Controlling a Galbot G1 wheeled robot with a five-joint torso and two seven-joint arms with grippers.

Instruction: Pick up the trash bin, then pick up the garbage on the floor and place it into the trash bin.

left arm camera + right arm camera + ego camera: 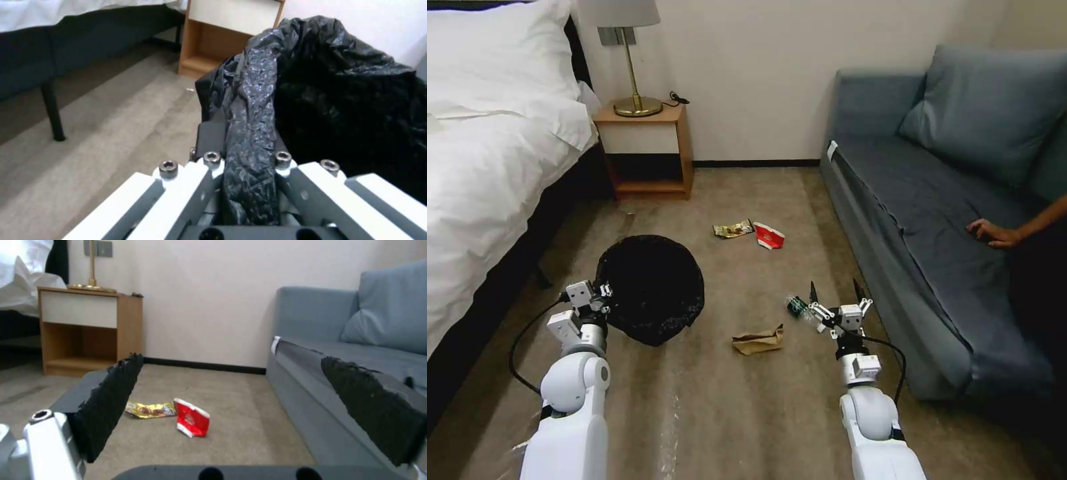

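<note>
Left hand is pinched shut on the trash bin rim, bag bunched btwn its fingers. Right hand is wide open w/ nothing in it, well above the floor, higher than the bottle. Paper bag is near the bin; wrapper & carton are past it. Best to keep the bin level and drop straight onto the bottle.
</note>
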